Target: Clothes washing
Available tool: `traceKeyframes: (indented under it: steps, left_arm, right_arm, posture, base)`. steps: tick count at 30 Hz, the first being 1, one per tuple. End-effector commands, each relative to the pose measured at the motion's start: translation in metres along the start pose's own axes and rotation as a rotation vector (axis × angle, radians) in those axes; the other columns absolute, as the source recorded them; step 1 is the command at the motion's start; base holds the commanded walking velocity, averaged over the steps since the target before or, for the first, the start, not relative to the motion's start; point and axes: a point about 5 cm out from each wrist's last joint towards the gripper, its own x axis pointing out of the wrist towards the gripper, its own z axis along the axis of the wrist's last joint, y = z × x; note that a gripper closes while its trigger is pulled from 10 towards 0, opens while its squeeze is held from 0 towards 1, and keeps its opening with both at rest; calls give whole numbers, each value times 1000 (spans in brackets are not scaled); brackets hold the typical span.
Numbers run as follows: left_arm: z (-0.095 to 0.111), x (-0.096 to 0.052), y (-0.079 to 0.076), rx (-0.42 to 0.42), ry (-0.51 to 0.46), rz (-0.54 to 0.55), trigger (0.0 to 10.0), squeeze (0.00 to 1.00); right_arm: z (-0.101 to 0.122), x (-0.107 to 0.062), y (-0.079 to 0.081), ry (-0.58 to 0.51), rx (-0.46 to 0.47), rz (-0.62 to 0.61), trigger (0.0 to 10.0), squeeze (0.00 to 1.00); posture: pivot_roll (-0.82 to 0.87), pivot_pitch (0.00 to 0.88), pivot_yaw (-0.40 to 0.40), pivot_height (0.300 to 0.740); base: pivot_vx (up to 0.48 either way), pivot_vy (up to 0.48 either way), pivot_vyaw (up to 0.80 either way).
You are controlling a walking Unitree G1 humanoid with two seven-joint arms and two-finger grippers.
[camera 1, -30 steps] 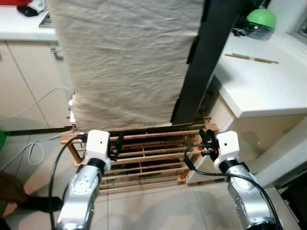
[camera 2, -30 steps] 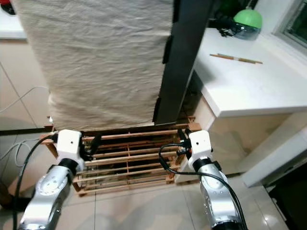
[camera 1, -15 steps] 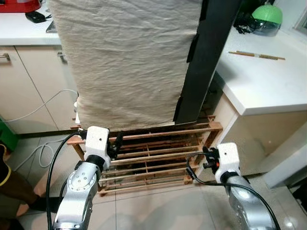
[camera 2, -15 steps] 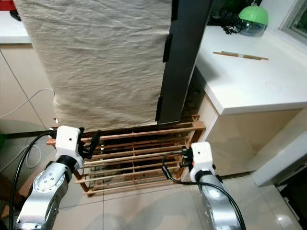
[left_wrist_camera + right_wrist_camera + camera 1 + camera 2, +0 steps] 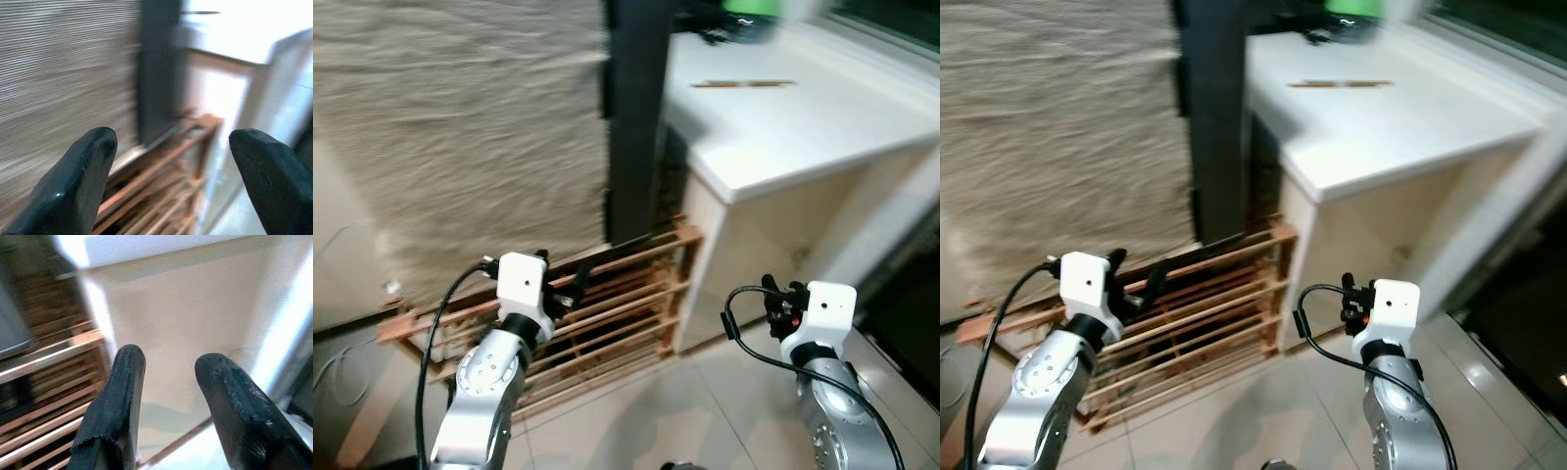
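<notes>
Right, both arms up front and empty while I walk: left gripper (image 5: 166, 171) spread wide, right gripper (image 5: 168, 396) partly open, carried ready. No laundry seen; beige cloth (image 5: 460, 147) drapes above the wooden rack (image 5: 617, 294).

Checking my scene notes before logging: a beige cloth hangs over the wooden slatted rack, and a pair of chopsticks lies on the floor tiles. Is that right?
Not quite. The chopsticks lie on the white countertop, as the left eye view shows, not on the floor tiles. The beige cloth does hang over the wooden slatted rack.
</notes>
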Motion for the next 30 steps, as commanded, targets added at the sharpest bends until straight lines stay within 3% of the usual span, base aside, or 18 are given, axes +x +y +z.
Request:
traceKeyframes:
  steps: [1, 3, 5, 9, 12, 15, 16, 19, 21, 24, 25, 26, 27, 30]
  left_arm:
    - [8, 5, -6, 36, -14, -67, 10000, 1000]
    - [17, 11, -16, -28, -40, -149, 10000, 1000]
    - [22, 14, -13, 33, -53, -109, 10000, 1000]
    - [19, 17, -5, -39, -44, -35, 10000, 1000]
    - [15, 15, -2, 3, -9, -28, 10000, 1000]
    - [11, 14, -2, 86, 53, -17, 10000, 1000]
    - [11, 14, -2, 87, 48, -18, 10000, 239]
    - [18, 16, -3, 86, -15, 22, 10000, 200]
    - [22, 18, -1, 116, -49, 70, 10000, 0]
    - [22, 15, -4, 64, -16, -4, 10000, 0]
    - [24, 13, -7, 51, -40, -56, 10000, 0]
    - [25, 11, -7, 51, -54, -44, 10000, 0]
    - [26, 10, -7, 45, -70, -38, 10000, 0]
    - [24, 9, -6, 51, -47, -18, 10000, 0]
  right_arm:
    - [11, -1, -2, -38, -14, -11, 10000, 1000]
    - [18, -2, -3, -74, -41, -12, 10000, 1000]
    - [22, -3, -1, -103, -61, -3, 10000, 1000]
    - [19, -6, 4, -97, -54, -1, 10000, 1000]
    - [18, -7, 4, -86, -67, -18, 10000, 1000]
    - [21, -6, 1, -83, -4, -46, 10000, 1000]
    - [23, -6, 0, -87, 11, -59, 10000, 1000]
    - [25, -5, -3, -96, -4, -84, 10000, 1000]
    - [25, -5, -2, -96, -8, -93, 10000, 1000]
    - [21, -3, 2, -68, -2, -98, 10000, 1000]
    - [19, -3, 2, -62, -5, -108, 10000, 196]
    - [18, -3, 3, -58, -7, -116, 10000, 196]
    - [16, -2, 5, -46, -17, -117, 10000, 0]
    - [12, -1, 7, -13, -56, -122, 10000, 0]
  posture:
    - [-77, 0, 56, 740]
    - [-76, 0, 57, 740]
    - [-78, 0, 60, 740]
    - [-82, 0, 70, 740]
    - [-86, 0, 70, 740]
    - [-84, 0, 72, 740]
    - [-79, 0, 69, 740]
    - [-70, 0, 61, 740]
    - [-59, 0, 50, 740]
    - [-57, 0, 47, 740]
    - [-57, 0, 48, 740]
    - [-56, 0, 47, 740]
    - [-53, 0, 42, 740]
    - [-50, 0, 39, 740]
  base:
    - [0, 0, -800]
    - [0, 0, -800]
    - [0, 0, -800]
    - [0, 0, -800]
    - [0, 0, -800]
    - [0, 0, -800]
    - [0, 0, -781]
    - [0, 0, -781]
    - [0, 0, -781]
    - [0, 0, -781]
    - [0, 0, -775]
    - [0, 0, -775]
    - [0, 0, -775]
    - [0, 0, -756]
